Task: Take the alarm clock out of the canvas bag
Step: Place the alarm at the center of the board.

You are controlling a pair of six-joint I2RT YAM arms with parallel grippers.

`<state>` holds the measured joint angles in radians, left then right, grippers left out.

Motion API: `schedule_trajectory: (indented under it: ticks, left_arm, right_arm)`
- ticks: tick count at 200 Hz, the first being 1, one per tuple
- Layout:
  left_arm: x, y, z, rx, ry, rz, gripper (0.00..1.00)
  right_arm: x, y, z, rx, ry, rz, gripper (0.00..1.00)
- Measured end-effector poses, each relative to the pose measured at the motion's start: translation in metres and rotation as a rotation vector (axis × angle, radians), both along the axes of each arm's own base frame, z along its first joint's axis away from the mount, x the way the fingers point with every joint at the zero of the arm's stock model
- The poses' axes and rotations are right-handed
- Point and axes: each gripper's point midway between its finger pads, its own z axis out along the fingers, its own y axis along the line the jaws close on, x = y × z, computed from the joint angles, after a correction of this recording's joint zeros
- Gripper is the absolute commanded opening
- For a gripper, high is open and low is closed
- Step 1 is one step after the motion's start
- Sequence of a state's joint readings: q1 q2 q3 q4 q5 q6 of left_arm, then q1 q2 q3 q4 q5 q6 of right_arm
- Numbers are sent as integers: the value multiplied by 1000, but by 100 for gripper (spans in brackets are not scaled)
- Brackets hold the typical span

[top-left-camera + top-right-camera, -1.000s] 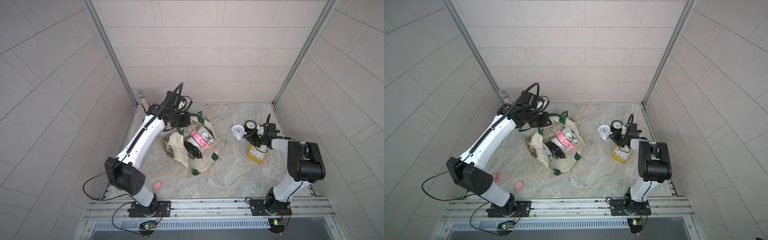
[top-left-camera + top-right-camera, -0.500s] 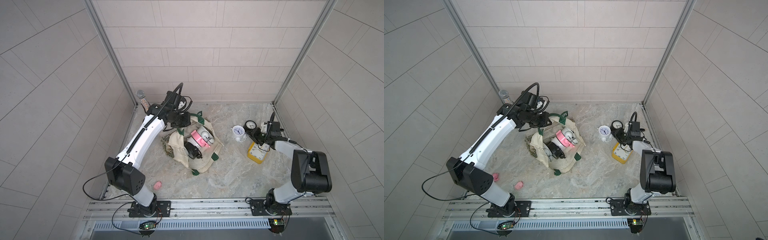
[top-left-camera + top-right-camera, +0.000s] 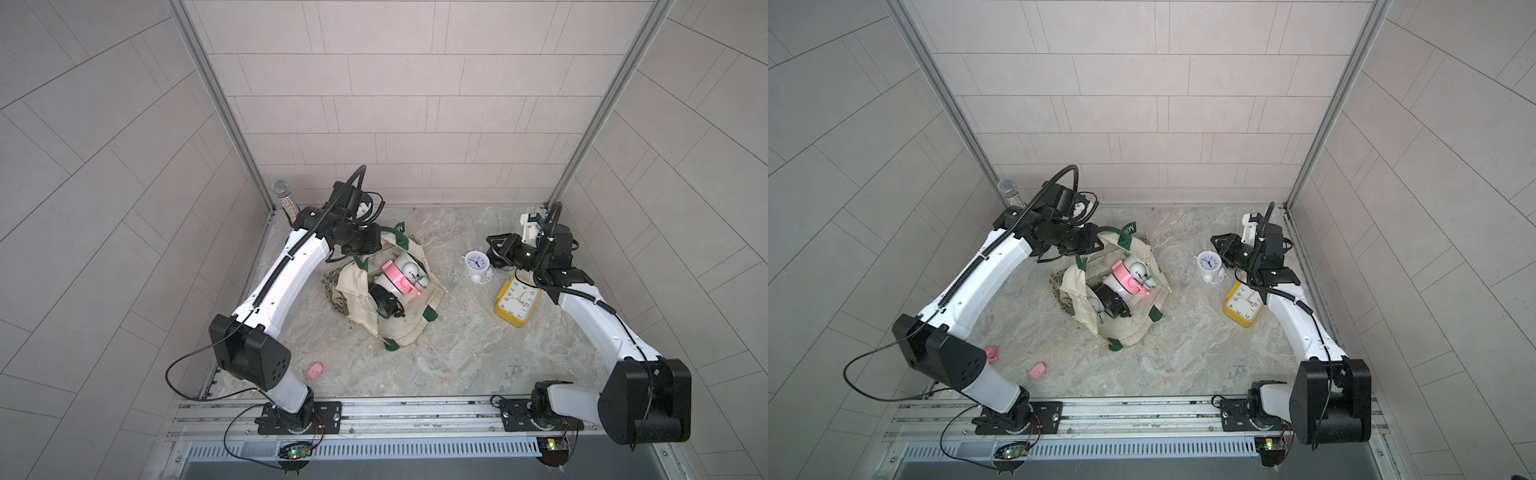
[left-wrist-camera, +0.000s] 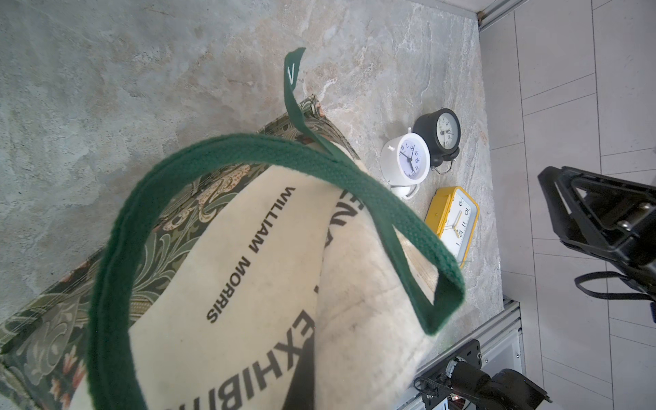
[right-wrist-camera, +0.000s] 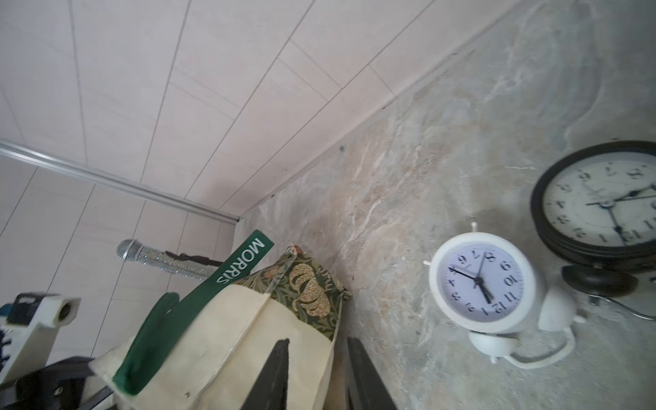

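- Alarm clock to fetch: a black round alarm clock [image 3: 385,305] lies nearest the front rail, inside the cream canvas bag [image 3: 353,291] with dark green handles. A pink-and-white plastic alarm clock [image 3: 398,277] sits just behind it. Neither is out yet.
- The canvas bag slumps on the marbled grey tabletop [image 3: 457,353] with its mouth gaping upward. That is likely because the left hand [image 3: 374,244] is clenched on the far rim, lifting the cloth so the contents show.
- To the right, well apart from the bag, a yellow rectangular clock [image 3: 517,305], a small white twin-bell clock [image 3: 477,265] and a second black round clock [image 4: 440,136] sit close together. I judge this to be the set-down spot.
- The right hand [image 5: 317,342] hovers by that group, released, with nothing between its jaws. The clocks in the bag therefore lie well apart from it, between the two hands and just beside the left one.
- Farthest back, a glittery silver microphone [image 3: 282,193] leans in the corner.
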<state>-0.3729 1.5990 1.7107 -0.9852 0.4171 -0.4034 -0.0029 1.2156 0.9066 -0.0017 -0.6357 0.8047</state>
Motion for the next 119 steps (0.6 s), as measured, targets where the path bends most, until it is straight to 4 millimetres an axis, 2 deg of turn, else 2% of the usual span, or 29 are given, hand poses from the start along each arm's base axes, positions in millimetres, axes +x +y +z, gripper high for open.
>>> schedule_trajectory:
  ticks: [33,58,74,94,119]
  left_arm:
    - [0,0,0,-2,1,-2,0]
    - [0,-1,0,-3,1,-3,0]
    - [-1,-1,0,-4,2,-3,0]
    - [-1,-1,0,-4,2,-4,0]
    - [-1,-1,0,-5,3,-4,0]
  right_arm:
    - [-25,40,46,-23,-172,121,22]
    - [-62,83,88,-58,-363,257,22]
    - [-89,109,106,-89,-466,347,22]
    - [-118,142,114,-128,-559,461,22]
    - [-141,177,105,-193,-618,571,23]
